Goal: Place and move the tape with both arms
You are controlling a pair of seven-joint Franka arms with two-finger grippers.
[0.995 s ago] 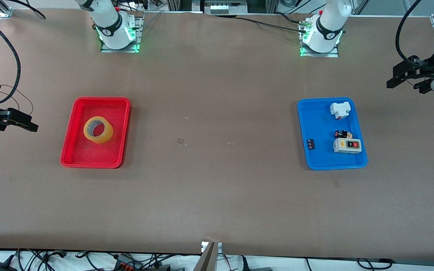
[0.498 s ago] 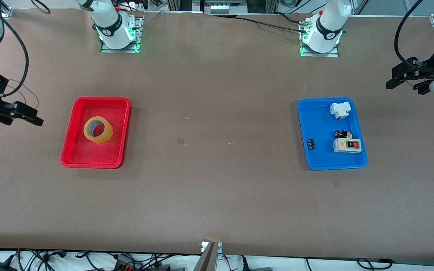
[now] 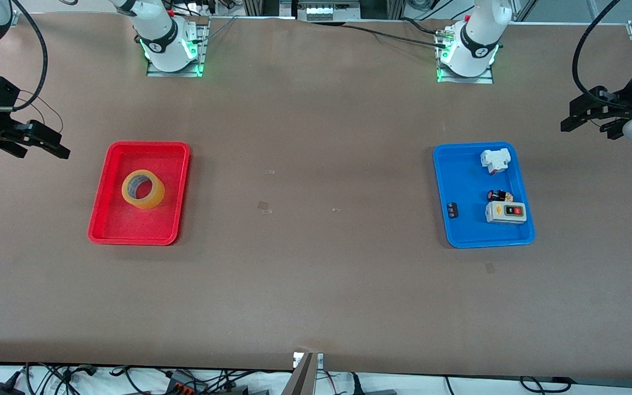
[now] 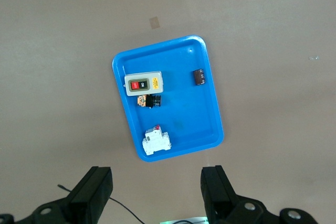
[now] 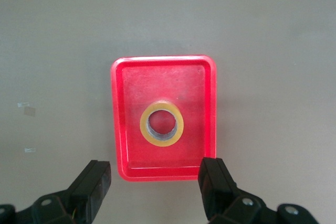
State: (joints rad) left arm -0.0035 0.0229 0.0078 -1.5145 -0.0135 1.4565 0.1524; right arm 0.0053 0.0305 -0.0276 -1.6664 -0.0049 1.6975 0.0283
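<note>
1. Surface (image 3: 316, 285): brown sheet, carrying two trays well apart. No change here over the last second.

2. Red tray (image 3: 139, 193): at the right arm's end of the surface. Same place as a second ago.

3. Blue tray (image 3: 483, 195): at the left arm's end. It holds a white breaker (image 3: 495, 161) at its 12 o'clock, a grey switch box (image 3: 506, 212) at its 5 o'clock, a small red-and-black button (image 3: 500, 195) between those two, and a small dark part (image 3: 452, 210) at 8 o'clock. None has shifted.

4. Right tool (image 3: 41, 142): in the air over the bare surface off the red tray's 10 o'clock corner. This is what changed: over the last second I see it has drifted from the tray's 9 o'clock side up toward 10 o'clock and a little closer to the tray. Fingers (image 5: 218, 184) apart, nothing between them.

5. Left tool (image 3: 587, 112): in the air off the blue tray's 1 o'clock corner, barely moved. Fingers (image 4: 216, 190) apart, holding nothing.

6. Tape (image 3: 143, 189): yellow roll lying flat in the red tray, slightly toward its 12 o'clock end; it has not moved.

Reading: only the right arm is really travelling. I judge either an approach to the roll or a withdrawal after setting it down; the scene fits both.
</note>
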